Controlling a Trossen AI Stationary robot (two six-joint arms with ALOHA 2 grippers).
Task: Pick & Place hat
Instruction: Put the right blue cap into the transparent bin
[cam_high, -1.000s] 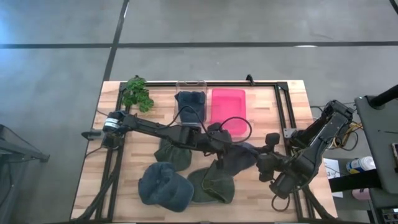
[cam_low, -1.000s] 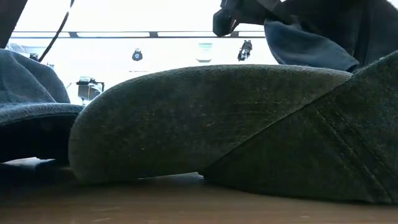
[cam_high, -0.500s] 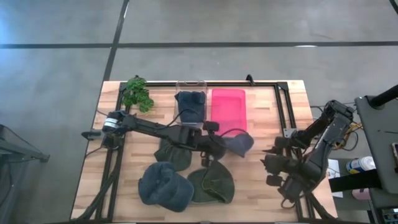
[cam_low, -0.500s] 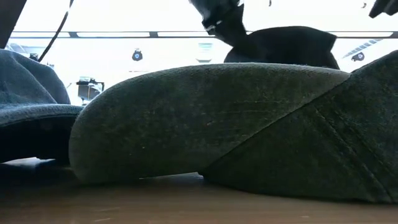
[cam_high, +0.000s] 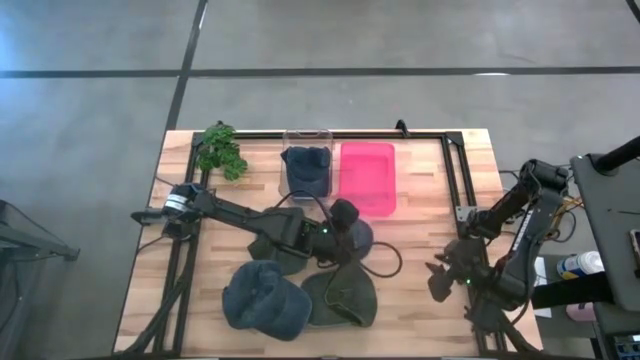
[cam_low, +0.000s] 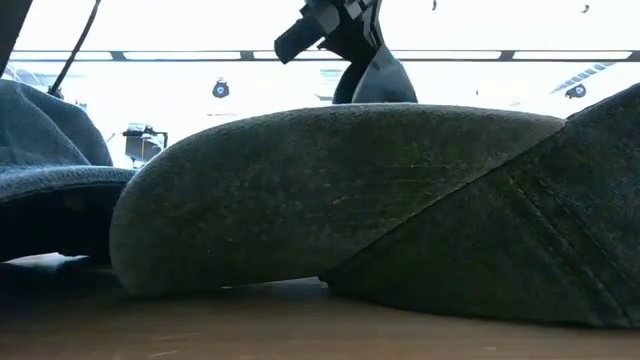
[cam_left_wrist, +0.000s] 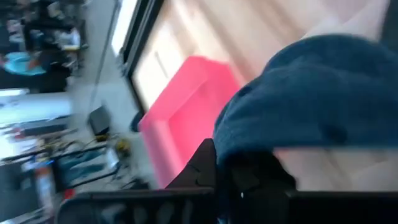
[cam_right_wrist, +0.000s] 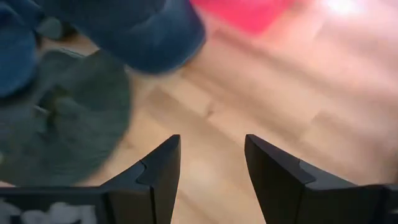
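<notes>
The left gripper (cam_high: 345, 228) sits near the middle of the wooden surface (cam_high: 430, 190), its fingers pressed together on a dark blue hat (cam_high: 358, 236) — the left wrist view shows the blue cloth (cam_left_wrist: 317, 99) bunched right at the gripper, with the pink tray (cam_left_wrist: 186, 112) beyond it. In the high view this hat lies just in front of the pink tray (cam_high: 368, 175), partly under the left arm's wrist. The right gripper (cam_high: 440, 280) is well apart from it, at the right edge of the surface, with its fingers (cam_right_wrist: 158, 171) spread and nothing between them; bare wood shows in the gap. Beside the pink tray stands a clear bin (cam_high: 307, 165) with another dark blue hat (cam_high: 308, 168) inside. Three more hats lie toward the front: an olive one (cam_high: 340, 298) just in front of the left gripper, a blue one (cam_high: 262, 300) touching its left side, and a further olive one (cam_high: 272, 245) largely under the left arm. The low view is filled by the olive hat's brim (cam_low: 330, 190) — the held hat (cam_low: 375, 75) hangs above and behind it. A small green plant (cam_high: 220, 150) sits at the back left corner.
</notes>
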